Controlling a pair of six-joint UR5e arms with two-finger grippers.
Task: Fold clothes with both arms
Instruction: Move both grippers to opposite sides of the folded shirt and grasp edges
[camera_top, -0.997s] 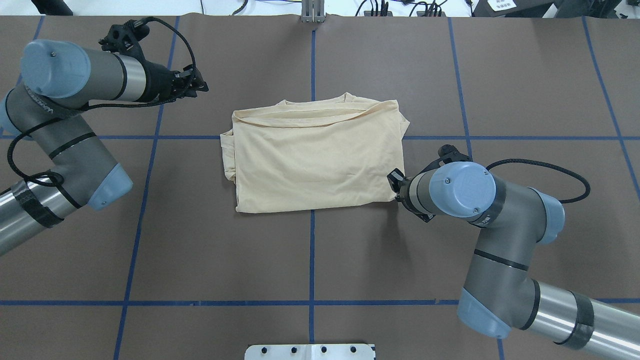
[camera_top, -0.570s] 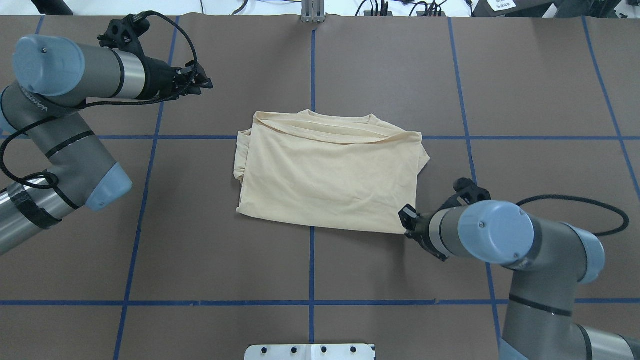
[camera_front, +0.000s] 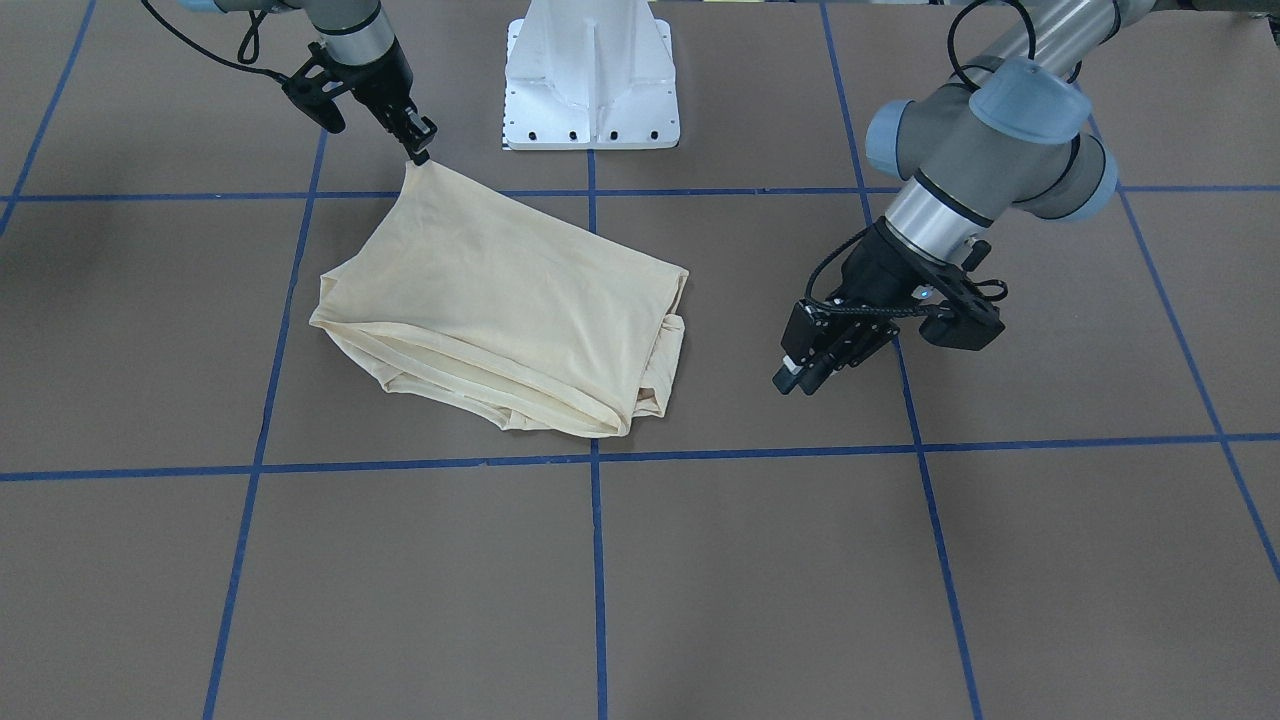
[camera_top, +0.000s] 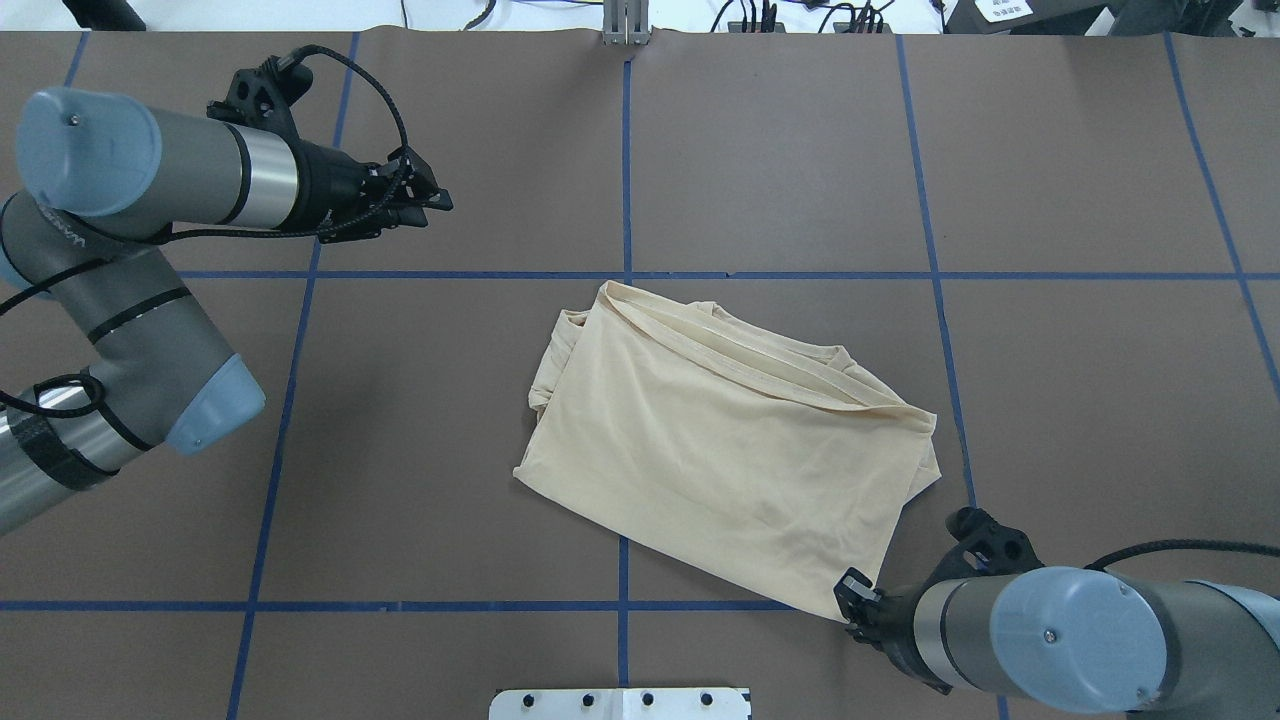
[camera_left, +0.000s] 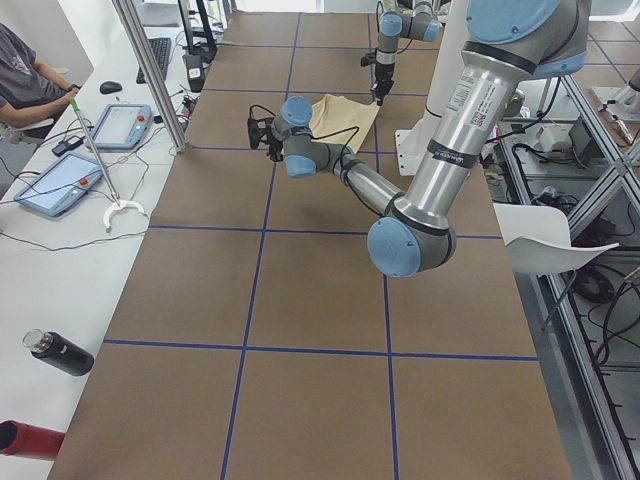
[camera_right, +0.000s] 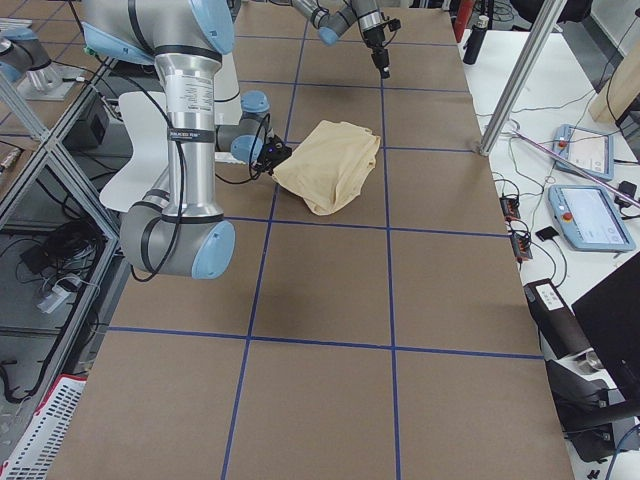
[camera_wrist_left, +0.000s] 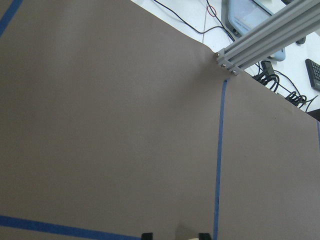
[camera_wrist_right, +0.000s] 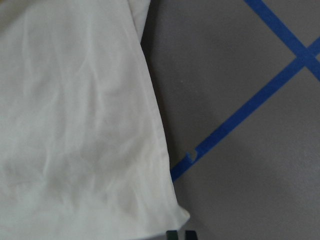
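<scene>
The pale cream-yellow shirt lies folded and skewed on the brown table, its neck edge facing away from the robot; no print shows. It also shows in the front view and fills the right wrist view. My right gripper is shut on the shirt's near right corner and holds that corner slightly raised; it also shows in the front view. My left gripper is open and empty, hovering over bare table well to the far left of the shirt, as the front view also shows.
The white pedestal base stands at the robot's edge of the table, close to the held corner. Blue tape lines cross the brown table. An aluminium post stands at the far edge. Tablets lie on the side bench.
My right gripper has pulled the shirt's corner toward the robot and to the right; the shirt slid along and turned. My left gripper moved a little toward the table's middle, still empty.
</scene>
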